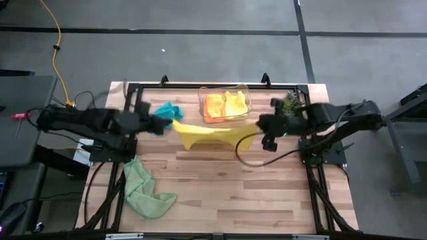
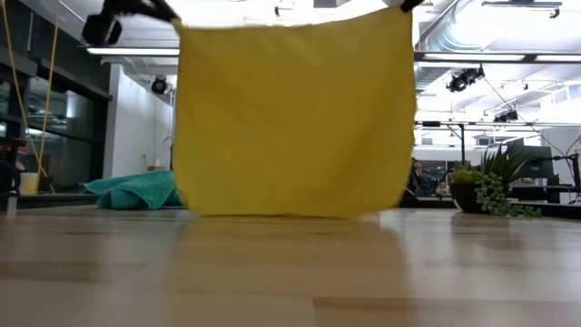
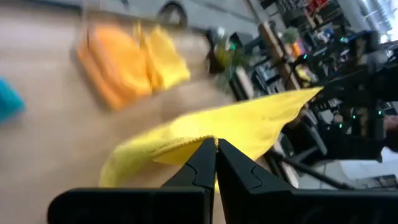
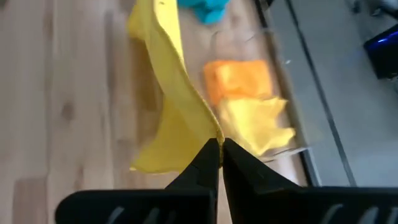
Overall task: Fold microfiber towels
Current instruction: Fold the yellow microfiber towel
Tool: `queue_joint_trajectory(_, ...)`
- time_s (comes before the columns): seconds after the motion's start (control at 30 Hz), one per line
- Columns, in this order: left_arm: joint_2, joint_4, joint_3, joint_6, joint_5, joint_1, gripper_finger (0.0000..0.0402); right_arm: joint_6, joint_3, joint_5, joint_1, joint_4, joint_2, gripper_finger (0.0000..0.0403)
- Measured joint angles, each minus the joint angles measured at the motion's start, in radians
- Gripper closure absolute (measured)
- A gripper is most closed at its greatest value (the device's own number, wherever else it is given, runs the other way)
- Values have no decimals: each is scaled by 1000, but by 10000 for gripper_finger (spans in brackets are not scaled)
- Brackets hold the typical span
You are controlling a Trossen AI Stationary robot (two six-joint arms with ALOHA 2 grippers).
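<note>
Yellow microfiber towel [image 2: 292, 113]: plain soft square cloth, stretched flat and hanging above the wooden bench [image 1: 220, 193], its lower edge near the boards.
Left hand [image 3: 216, 144]: clenched on one upper corner.
Right hand [image 4: 221, 144]: clenched on the other corner.
Clear plastic bin [image 1: 247, 100]: holds orange and yellow cloths.
Teal-blue towel [image 1: 168, 110]: crumpled behind.
Light green towel [image 1: 143, 190]: crumpled near the front left.
Writing: none readable.

Clear plastic bin [image 1: 247, 100] at table's [image 1: 267, 200] far edge, potted plant [image 1: 291, 103] beside it
</note>
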Motion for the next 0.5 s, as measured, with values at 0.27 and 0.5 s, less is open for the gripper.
queue_joint_trajectory(0.27,81,254,-248,-377,-123,-279,401,132,0,-48,157,-22,177,403)
queue_joint_trajectory(0.5,194,268,-295,-692,-147,-483,401,354,-1,-87,332,-55,338,403)
